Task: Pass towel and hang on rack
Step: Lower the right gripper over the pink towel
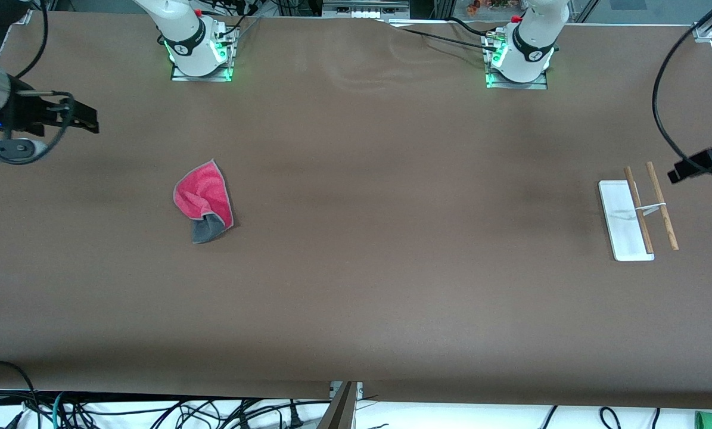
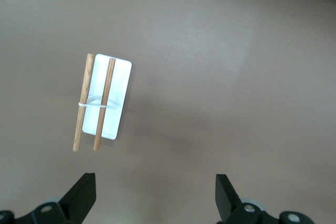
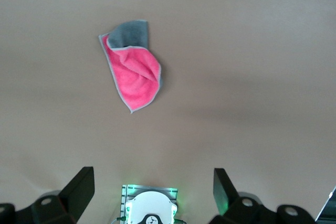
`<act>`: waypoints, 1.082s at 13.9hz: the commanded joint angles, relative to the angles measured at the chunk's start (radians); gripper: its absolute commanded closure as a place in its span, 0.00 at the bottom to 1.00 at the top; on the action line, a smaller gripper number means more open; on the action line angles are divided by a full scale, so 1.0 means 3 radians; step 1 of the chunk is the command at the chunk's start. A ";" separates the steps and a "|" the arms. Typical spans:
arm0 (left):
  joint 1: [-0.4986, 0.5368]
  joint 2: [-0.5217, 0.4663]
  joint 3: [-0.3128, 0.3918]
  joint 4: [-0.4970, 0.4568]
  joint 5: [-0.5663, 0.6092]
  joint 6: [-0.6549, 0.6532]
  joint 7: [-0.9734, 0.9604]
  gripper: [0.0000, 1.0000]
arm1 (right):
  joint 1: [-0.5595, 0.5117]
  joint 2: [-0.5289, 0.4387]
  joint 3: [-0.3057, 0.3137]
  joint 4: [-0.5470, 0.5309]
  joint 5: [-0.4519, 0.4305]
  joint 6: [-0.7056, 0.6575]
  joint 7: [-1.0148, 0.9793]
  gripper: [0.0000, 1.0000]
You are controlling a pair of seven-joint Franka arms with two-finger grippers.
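Towel (image 1: 204,201) crumpled on the brown table (image 1: 356,286) toward the right arm's end, pink-red face up, 1 dark grey corner folded out at the end nearer the front camera, pale stitched edge showing along the border. Untouched, well apart from both grippers. Right gripper (image 1: 84,118) raised high at that end of the table, over bare cloth off to the side of the towel, fingers spread wide and holding nothing; in the right wrist view, 2 black fingertips (image 3: 79,187) framing the right arm's base, towel (image 3: 133,69) lying flat well below and ahead of them. Rack (image 1: 639,213) standing toward the left arm's end: flat white base, 2 thin wooden rods running parallel above it, joined by 1 white crosspiece, 1 rod over the base and the other overhanging its edge. Left gripper (image 1: 686,170) up in the air just off the rack's outer side, toward the table's end, likewise parted wide and empty; in the left wrist view, rack (image 2: 102,100) below and ahead of 1 black fingertip (image 2: 81,192), not between the 2.
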 commanded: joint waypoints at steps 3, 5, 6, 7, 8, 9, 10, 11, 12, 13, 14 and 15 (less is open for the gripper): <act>0.0150 -0.0438 0.0004 -0.0617 -0.0128 0.0184 0.0046 0.00 | 0.0138 0.0305 -0.0007 0.0045 0.0194 0.0180 0.0019 0.00; 0.0155 -0.0413 0.0009 -0.0582 -0.0123 0.0194 0.0046 0.00 | 0.0174 0.0550 -0.0007 0.0050 0.0256 0.0328 0.0014 0.00; 0.0160 -0.0403 0.0015 -0.0551 -0.0128 0.0204 0.0046 0.00 | 0.0200 0.0663 -0.0007 0.0050 0.0261 0.0436 0.0014 0.00; 0.0160 -0.0372 0.0015 -0.0551 -0.0128 0.0204 0.0046 0.00 | 0.0235 0.0790 -0.0007 0.0050 0.0261 0.0533 0.0014 0.00; 0.0160 -0.0347 0.0015 -0.0536 -0.0133 0.0209 0.0041 0.00 | 0.0317 0.0883 -0.0007 0.0050 0.0251 0.0645 0.0009 0.00; 0.0150 -0.0321 0.0015 -0.0535 -0.0138 0.0209 0.0041 0.00 | 0.0414 0.0960 -0.0007 0.0050 0.0226 0.0793 0.0009 0.00; 0.0150 -0.0321 0.0015 -0.0535 -0.0133 0.0204 0.0041 0.00 | 0.0501 0.1031 -0.0007 0.0050 0.0216 0.0931 0.0009 0.00; 0.0155 -0.0316 0.0015 -0.0535 -0.0133 0.0204 0.0046 0.00 | 0.0567 0.1123 -0.0012 0.0050 0.0210 0.1079 0.0009 0.00; 0.0150 -0.0321 0.0020 -0.0535 -0.0133 0.0204 0.0046 0.00 | 0.0614 0.1220 -0.0007 0.0050 0.0210 0.1218 0.0009 0.00; 0.0139 -0.0321 0.0025 -0.0545 -0.0133 0.0189 0.0046 0.00 | 0.0685 0.1338 -0.0012 0.0050 0.0180 0.1356 0.0004 0.00; 0.0124 -0.0321 0.0025 -0.0556 -0.0133 0.0189 0.0041 0.00 | 0.0751 0.1440 -0.0012 0.0050 0.0058 0.1443 -0.0001 0.00; 0.0058 -0.0316 0.0055 -0.0561 -0.0138 0.0184 0.0036 0.00 | 0.0818 0.1517 -0.0007 0.0045 -0.0110 0.1474 -0.0022 0.00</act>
